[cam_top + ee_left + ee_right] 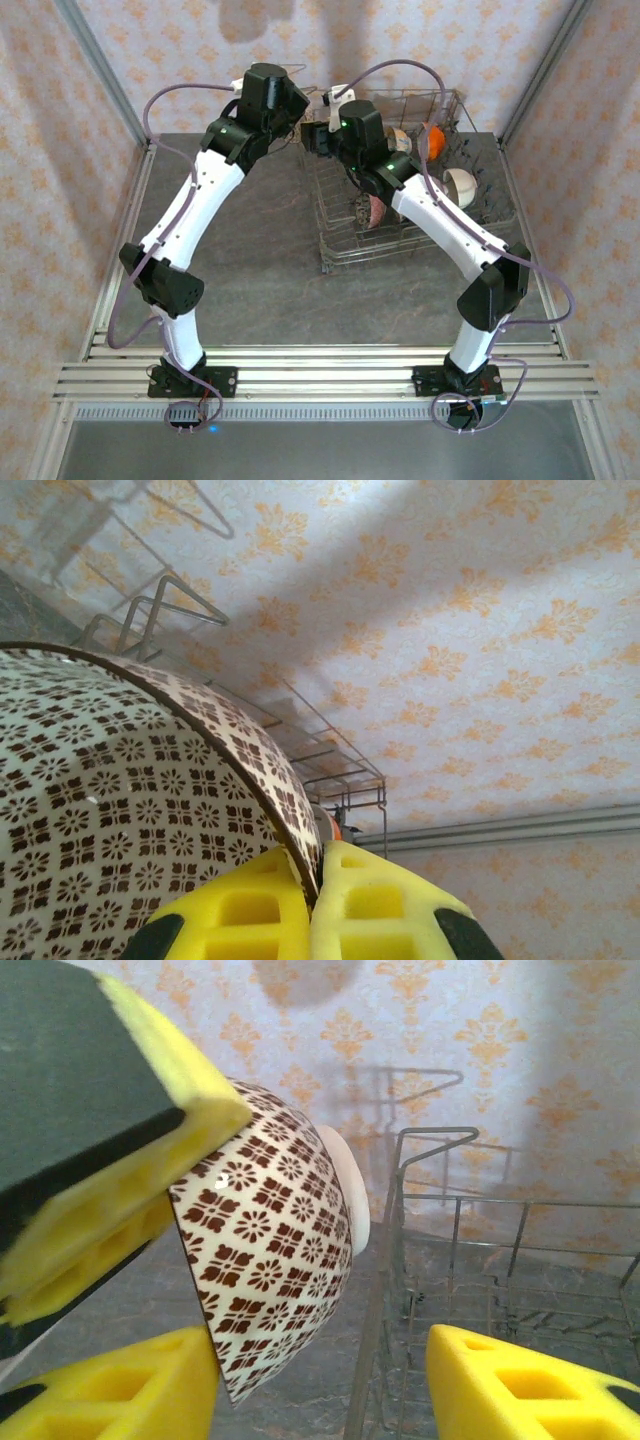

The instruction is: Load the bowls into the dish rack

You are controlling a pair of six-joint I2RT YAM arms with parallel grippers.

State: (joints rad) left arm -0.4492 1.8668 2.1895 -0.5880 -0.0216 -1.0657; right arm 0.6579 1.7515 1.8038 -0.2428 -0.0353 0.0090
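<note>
Left gripper [312, 882] pinching the rim of the patterned bowl [120, 800], one pad inside and one outside. Patterned bowl is held up off the bench [260, 250], tipped on its side with its foot toward the rack [450, 1240]. It's just outside the rack's left wall, toward the far end. Right gripper [320, 1400] half open, empty, up beside the patterned bowl; its left pad is right by the rim, can't tell if touching. Orange bowl [432, 140] and cream bowl [460, 182] at the rack's right side, pinkish bowl [375, 210] mid-rack.
</note>
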